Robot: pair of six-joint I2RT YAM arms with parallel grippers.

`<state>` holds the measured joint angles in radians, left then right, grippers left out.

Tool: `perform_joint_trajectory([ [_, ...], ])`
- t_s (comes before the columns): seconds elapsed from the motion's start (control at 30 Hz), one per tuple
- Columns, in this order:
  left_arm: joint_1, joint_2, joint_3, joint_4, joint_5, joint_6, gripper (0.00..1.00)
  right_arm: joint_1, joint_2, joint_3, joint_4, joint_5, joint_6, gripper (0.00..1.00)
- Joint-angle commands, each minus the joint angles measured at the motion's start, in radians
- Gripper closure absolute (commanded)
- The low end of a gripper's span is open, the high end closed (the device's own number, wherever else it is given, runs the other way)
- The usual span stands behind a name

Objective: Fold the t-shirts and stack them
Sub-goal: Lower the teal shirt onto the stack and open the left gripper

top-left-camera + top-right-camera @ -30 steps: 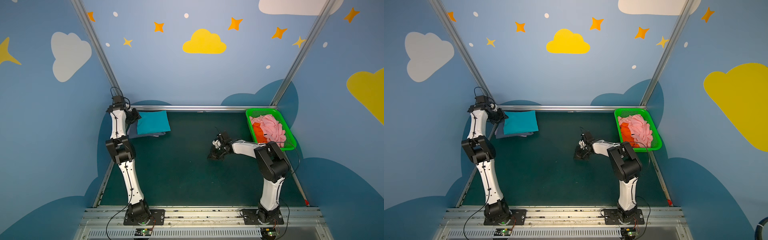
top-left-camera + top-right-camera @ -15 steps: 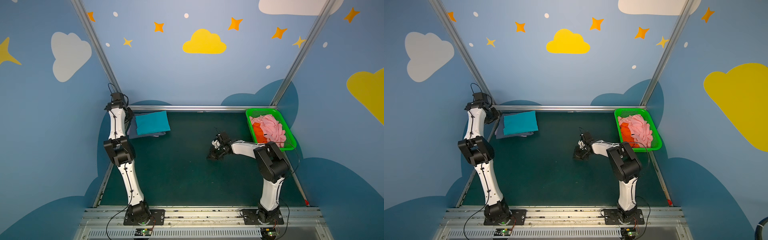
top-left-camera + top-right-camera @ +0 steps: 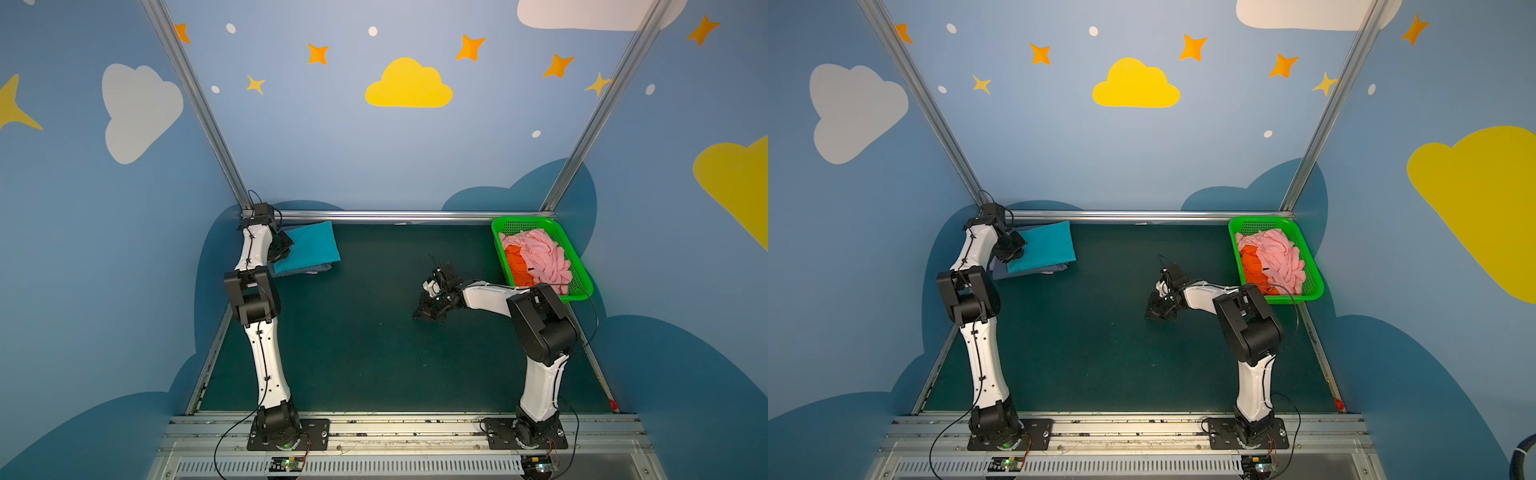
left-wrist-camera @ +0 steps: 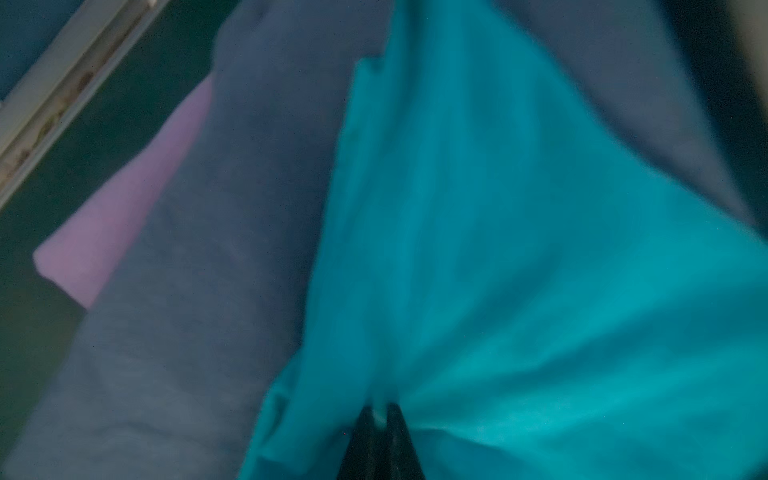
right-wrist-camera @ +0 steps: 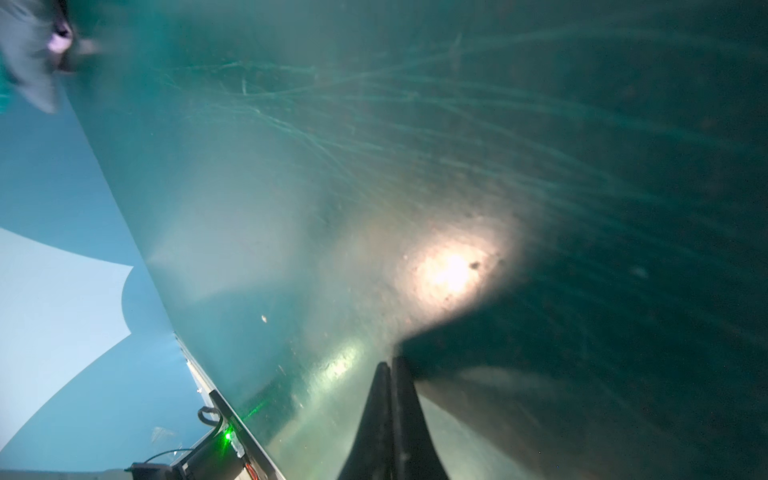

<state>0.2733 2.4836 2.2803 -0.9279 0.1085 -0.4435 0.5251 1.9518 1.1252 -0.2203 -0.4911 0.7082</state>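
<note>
Teal t-shirt (image 3: 311, 245), topping the slate-blue tee (image 4: 187, 291) and lavender tee (image 4: 124, 216) at 10 o'clock on the worktop (image 3: 353, 353), its edge pinched in the clenched left gripper (image 4: 379, 415), right gripper (image 3: 428, 311) clenched empty near centre: judged best nudged square with a light, low pull so lower layers stay put.

Green basket (image 3: 521, 225) (far right corner)
</note>
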Motion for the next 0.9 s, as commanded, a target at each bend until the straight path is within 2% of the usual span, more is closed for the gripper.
perform_joint_trajectory([
  [0.0, 0.037, -0.037, -0.082, 0.020, -0.077, -0.047, 0.89, -0.015, 0.017, -0.045, -0.032, 0.012, -0.013, 0.96],
  [0.17, 0.038, -0.084, -0.113, -0.008, -0.118, -0.050, 0.88, -0.020, -0.010, -0.060, -0.023, 0.000, -0.010, 0.97],
  [0.27, 0.025, -0.166, -0.118, -0.020, -0.123, -0.050, 0.86, -0.020, -0.068, -0.078, -0.034, 0.019, -0.016, 0.97],
  [0.4, -0.007, -0.314, -0.122, -0.057, -0.129, -0.055, 0.74, -0.019, -0.196, -0.106, -0.079, 0.064, -0.031, 0.96],
  [0.5, -0.038, -0.462, -0.201, -0.053, -0.108, -0.073, 0.62, -0.020, -0.320, -0.127, -0.139, 0.113, -0.049, 0.94],
  [0.57, -0.067, -0.585, -0.318, -0.017, -0.099, -0.090, 0.52, -0.020, -0.411, -0.136, -0.194, 0.158, -0.066, 0.92],
  [0.67, -0.113, -0.834, -0.604, 0.106, -0.067, -0.131, 0.40, -0.026, -0.564, -0.140, -0.295, 0.255, -0.097, 0.90],
  [0.8, -0.197, -1.198, -1.059, 0.415, -0.013, -0.175, 0.30, -0.047, -0.790, -0.140, -0.385, 0.384, -0.158, 0.77],
  [0.87, -0.224, -1.338, -1.217, 0.502, -0.009, -0.194, 0.25, -0.052, -0.899, -0.159, -0.367, 0.456, -0.182, 0.70],
])
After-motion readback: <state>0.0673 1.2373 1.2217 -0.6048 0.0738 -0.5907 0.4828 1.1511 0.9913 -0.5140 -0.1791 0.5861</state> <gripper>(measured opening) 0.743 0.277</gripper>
